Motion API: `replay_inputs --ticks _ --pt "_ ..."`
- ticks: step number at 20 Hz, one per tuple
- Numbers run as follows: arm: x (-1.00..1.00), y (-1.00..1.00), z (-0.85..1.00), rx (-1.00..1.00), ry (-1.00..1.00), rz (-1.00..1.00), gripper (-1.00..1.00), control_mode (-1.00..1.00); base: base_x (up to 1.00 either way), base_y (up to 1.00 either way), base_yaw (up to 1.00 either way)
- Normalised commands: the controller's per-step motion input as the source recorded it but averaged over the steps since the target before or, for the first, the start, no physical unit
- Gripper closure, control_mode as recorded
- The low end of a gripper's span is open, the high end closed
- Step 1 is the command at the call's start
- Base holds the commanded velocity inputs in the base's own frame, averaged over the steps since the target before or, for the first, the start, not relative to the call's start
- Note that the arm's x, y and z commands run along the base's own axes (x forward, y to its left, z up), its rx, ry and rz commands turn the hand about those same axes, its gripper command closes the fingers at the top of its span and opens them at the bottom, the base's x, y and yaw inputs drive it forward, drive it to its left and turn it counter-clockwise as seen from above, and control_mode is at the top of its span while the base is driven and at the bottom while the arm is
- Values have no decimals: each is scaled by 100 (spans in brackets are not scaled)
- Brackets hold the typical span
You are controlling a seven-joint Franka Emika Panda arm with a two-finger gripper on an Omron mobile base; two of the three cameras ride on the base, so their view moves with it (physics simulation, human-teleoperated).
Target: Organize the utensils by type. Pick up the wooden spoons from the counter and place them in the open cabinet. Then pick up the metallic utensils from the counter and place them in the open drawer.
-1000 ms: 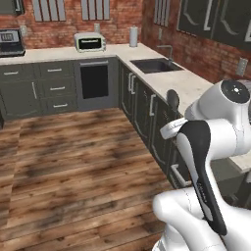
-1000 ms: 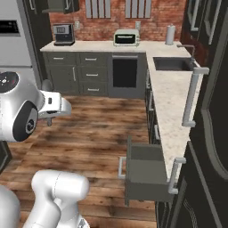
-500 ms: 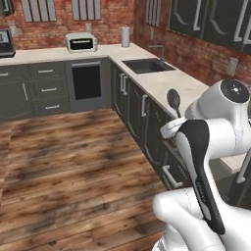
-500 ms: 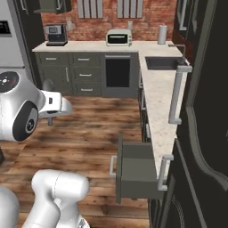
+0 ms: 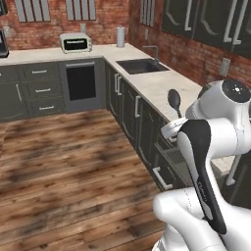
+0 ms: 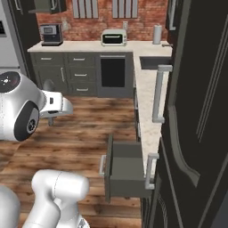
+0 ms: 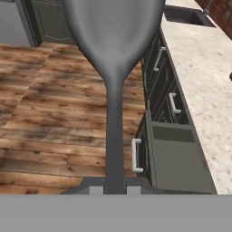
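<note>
My gripper (image 7: 114, 188) is shut on the handle of a dark-grey metal spoon (image 7: 114, 54). The spoon's wide bowl points away from the hand, over the wooden floor. In the left base view the spoon (image 5: 174, 100) stands upright above the white hand, beside the counter (image 5: 158, 84). In the right base view its bowl (image 6: 48, 85) shows just behind the hand. The open drawer (image 7: 177, 156) juts out of the dark cupboard fronts below the counter (image 7: 205, 59), down and to the right of the spoon. From the right base view the drawer (image 6: 127, 171) looks empty.
A sink (image 5: 140, 65) is set into the counter further along, with a toaster oven (image 5: 75, 42) and a paper-towel roll (image 5: 120, 36) on the back run. A tall dark door with silver bar handles (image 6: 158, 93) stands close on the right. The wooden floor (image 5: 63, 157) is open.
The whole scene has shifted in both base views, so the base has driven and the open drawer now lies closer. The spoon stays gripped in the same pose.
</note>
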Motion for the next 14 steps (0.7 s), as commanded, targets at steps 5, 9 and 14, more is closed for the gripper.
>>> replay_inputs --ticks 5,9,14 --pt "0 0 0 0 0 0 100 100 -2 -40 -17" --pt "0 0 0 0 0 0 100 100 0 -50 -32" --pt "0 0 0 0 0 0 100 100 0 -24 -34"
